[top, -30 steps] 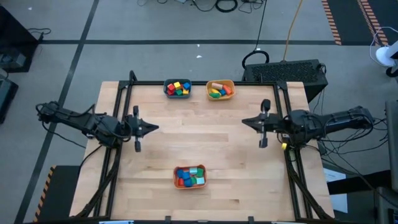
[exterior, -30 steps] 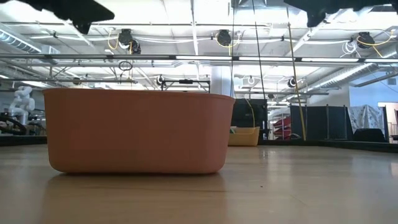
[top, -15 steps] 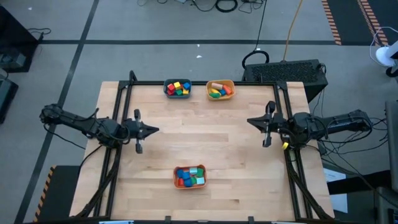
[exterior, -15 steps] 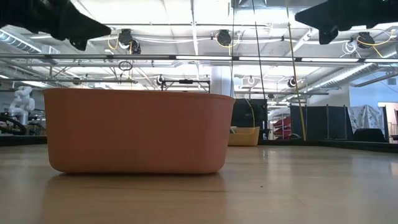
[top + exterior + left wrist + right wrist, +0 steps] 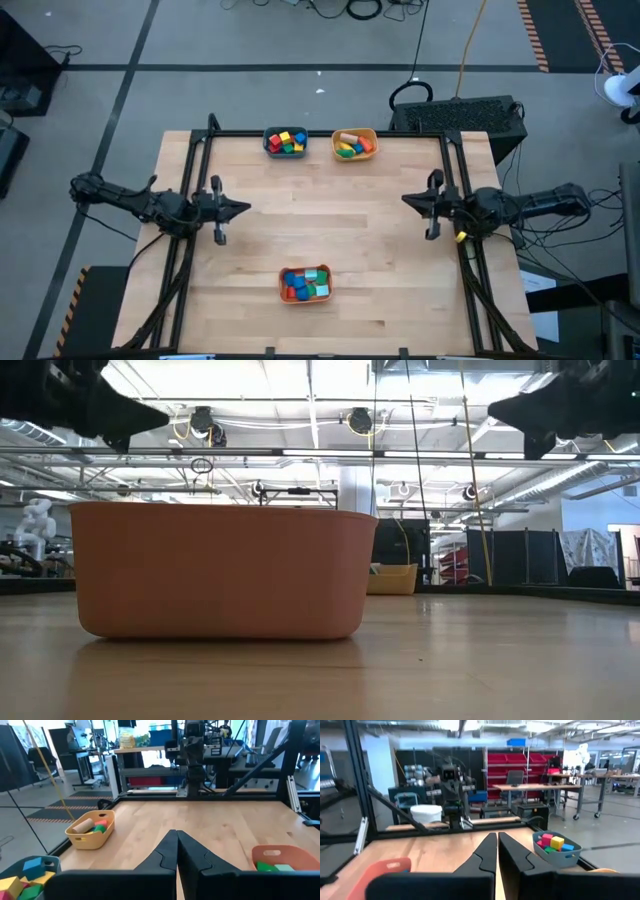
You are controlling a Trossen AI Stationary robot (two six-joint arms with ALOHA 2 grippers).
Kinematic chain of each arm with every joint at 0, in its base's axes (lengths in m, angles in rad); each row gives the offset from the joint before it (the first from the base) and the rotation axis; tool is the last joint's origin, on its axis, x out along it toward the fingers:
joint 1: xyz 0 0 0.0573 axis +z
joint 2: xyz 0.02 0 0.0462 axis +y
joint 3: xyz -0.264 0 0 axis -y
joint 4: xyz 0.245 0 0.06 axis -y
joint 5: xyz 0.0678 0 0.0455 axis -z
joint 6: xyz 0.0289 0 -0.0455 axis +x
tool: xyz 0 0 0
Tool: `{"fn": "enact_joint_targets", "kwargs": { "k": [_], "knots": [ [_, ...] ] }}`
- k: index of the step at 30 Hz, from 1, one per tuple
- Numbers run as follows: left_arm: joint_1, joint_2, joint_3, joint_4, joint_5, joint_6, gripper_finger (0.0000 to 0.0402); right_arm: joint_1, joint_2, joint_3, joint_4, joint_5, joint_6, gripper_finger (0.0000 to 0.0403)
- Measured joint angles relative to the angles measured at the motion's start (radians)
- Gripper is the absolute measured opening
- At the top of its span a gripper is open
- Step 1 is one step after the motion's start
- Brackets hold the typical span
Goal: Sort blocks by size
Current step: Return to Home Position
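I'm holding the left hand (image 5: 238,208) and right hand (image 5: 410,200) closed, empty, over the wooden bench (image 5: 330,215) edges; swinging low risks clipping the orange plastic bin (image 5: 220,570).

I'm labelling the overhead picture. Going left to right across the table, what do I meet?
left gripper → teal bowl → yellow bowl → right gripper. The orange bowl near the front edge overlaps the teal bowl's span, so it is left unplaced.

Grey floor (image 5: 250,40), black cables (image 5: 365,8); red shelving (image 5: 520,767), desks (image 5: 535,786), ceiling strip lights (image 5: 420,452).
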Motion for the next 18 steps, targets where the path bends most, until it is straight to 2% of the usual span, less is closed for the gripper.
{"fn": "enact_joint_targets", "kwargs": {
  "k": [8,18],
  "knots": [
    [0.000,-0.141,-0.082,-0.004,0.000,-0.043,0.0006,0.000,-0.107,-0.025,-0.056,-0.089,0.005,0.0000],
    [0.000,-0.225,-0.093,-0.144,0.010,-0.149,0.0006,0.000,-0.184,-0.025,-0.210,-0.093,0.083,0.0000]
  ]
}}
